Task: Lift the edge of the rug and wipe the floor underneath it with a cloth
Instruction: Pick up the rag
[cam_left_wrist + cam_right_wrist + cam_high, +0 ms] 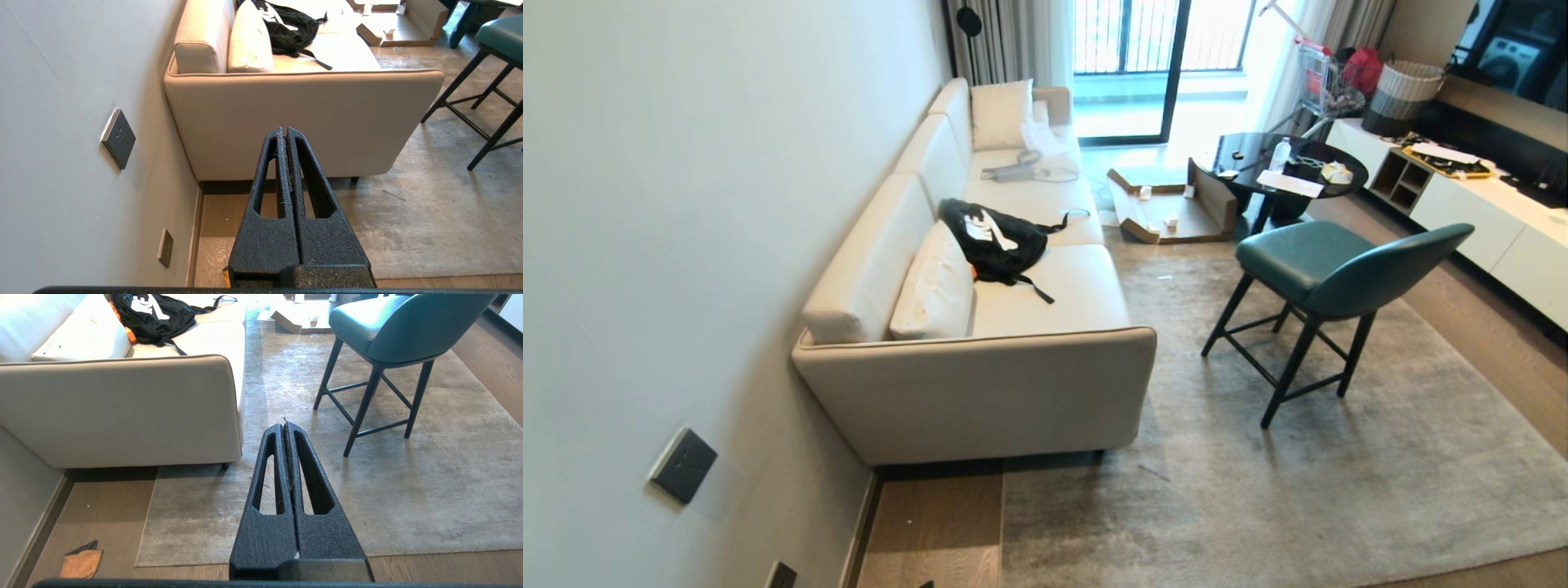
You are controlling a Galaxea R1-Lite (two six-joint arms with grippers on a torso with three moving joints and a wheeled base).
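My left gripper (286,131) and right gripper (284,425) are clenched empty. The cloth (81,561) lies on the floor (110,506), near left, beside the rug edge (148,514); left arm seems nearer.

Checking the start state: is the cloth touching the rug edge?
Apart. The right wrist view shows the cloth lying on the floor, bare planks between it and the rug edge.

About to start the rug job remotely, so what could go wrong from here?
The small mustard-orange cloth lies on the brown wood-plank floor near the wall, so reaching it may crowd the arm. The grey mottled rug's edge runs under the beige sofa, so lifting there may be resisted. Both pincers, left and right, are shut and must open first.
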